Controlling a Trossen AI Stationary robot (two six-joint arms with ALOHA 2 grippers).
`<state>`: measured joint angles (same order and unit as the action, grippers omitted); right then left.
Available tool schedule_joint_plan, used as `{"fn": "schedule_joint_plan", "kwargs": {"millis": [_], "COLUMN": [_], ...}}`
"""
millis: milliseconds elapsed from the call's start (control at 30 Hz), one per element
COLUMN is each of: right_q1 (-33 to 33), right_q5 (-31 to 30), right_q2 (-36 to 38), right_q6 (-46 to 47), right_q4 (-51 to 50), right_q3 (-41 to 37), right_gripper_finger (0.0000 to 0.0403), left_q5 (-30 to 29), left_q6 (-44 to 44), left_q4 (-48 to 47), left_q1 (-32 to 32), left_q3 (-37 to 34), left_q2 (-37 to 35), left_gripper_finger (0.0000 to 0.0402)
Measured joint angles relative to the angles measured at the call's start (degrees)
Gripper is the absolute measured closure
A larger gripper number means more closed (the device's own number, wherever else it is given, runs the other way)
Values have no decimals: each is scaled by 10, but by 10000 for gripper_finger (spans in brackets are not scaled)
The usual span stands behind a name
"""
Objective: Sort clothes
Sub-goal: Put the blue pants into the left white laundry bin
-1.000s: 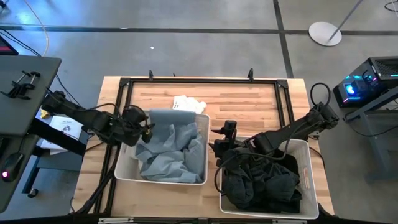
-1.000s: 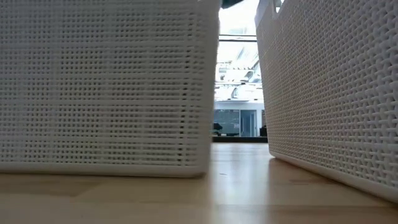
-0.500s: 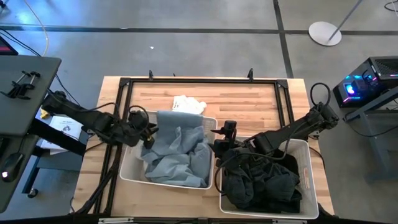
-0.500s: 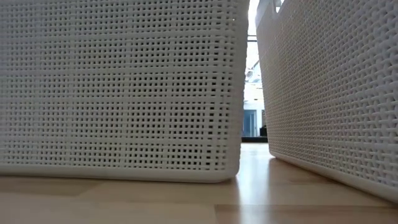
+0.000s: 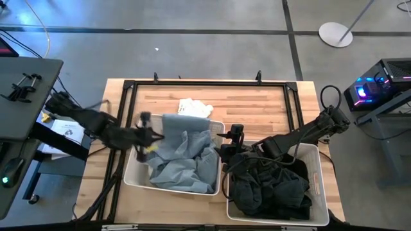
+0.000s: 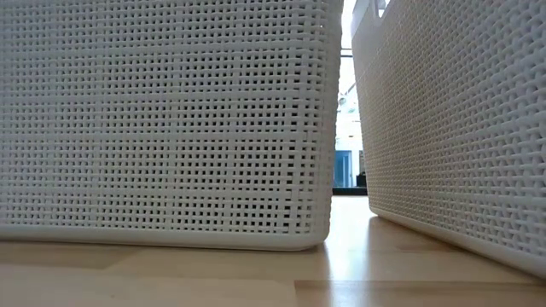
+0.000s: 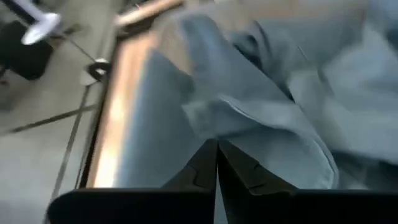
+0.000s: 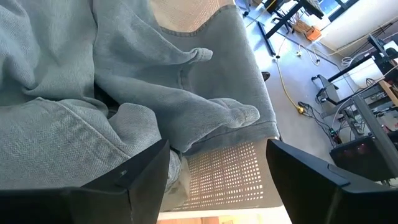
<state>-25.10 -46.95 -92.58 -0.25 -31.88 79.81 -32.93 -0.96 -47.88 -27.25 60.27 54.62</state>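
Observation:
A pale blue-grey garment (image 5: 183, 154) lies heaped in the left white basket (image 5: 131, 178), one part draped over the basket's far rim. Black and charcoal clothes (image 5: 270, 186) fill the right white basket (image 5: 318, 183). A white garment (image 5: 192, 106) lies flat on the table behind the left basket. My left gripper (image 5: 146, 131) is shut over the left basket's far left corner, its tips (image 7: 216, 149) at the blue-grey garment (image 7: 280, 124). My right gripper (image 5: 230, 146) is open between the two baskets, facing the draped garment (image 8: 186, 93). My left gripper's shut fingers (image 7: 205, 165) point at the blue-grey garment's left part (image 7: 249, 134). I cannot tell whether they touch it. My right gripper touches nothing that I can see.
The two baskets stand close together at the table's near side, with a narrow gap between their walls in the low view (image 6: 345, 170). A black frame (image 5: 205, 83) runs round most of the table top. Bare wood lies behind the baskets.
The left basket with the blue-grey garment has slid toward the table's right edge, narrowing the gap to the right basket, and then stopped. My left gripper has gone the same way, now over the basket's left rim.

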Motion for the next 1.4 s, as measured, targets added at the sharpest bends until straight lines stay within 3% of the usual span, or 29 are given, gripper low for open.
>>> {"fn": "schedule_joint_plan", "kwargs": {"millis": [100, 233, 433, 600, 733, 933, 1100, 1233, 1400], "right_q1": [0, 0, 0, 0, 0, 0, 0, 0, 0], "right_q5": [0, 0, 0, 0, 0, 3, 3, 4, 4], "right_q2": [0, 0, 0, 0, 0, 0, 0, 0, 0], "right_q6": [0, 0, 2, 3, 9, 9, 9, 9, 14], "right_q4": [0, 0, 0, 0, 0, 0, 0, 0, -2], "right_q3": [0, 0, 0, 0, 0, 0, 0, 0, 0], "right_gripper_finger": [144, 144, 144, 144, 144, 144, 144, 144, 144], "left_q5": [11, 20, 35, 22, 4, -2, -4, -24, -55], "left_q6": [22, 148, 526, 562, 576, 554, 559, 502, 440], "left_q4": [-31, -95, -180, -178, -151, -128, -118, -113, -67], "left_q1": [-2, 2, 49, 63, 89, 115, 118, 123, 114], "left_q3": [-1, 0, 0, 0, -8, -38, -49, -44, -44], "left_q2": [44, 104, 161, 171, 170, 170, 185, 182, 178], "left_gripper_finger": [376, 332, 254, 203, 187, 203, 241, 288, 374]}}
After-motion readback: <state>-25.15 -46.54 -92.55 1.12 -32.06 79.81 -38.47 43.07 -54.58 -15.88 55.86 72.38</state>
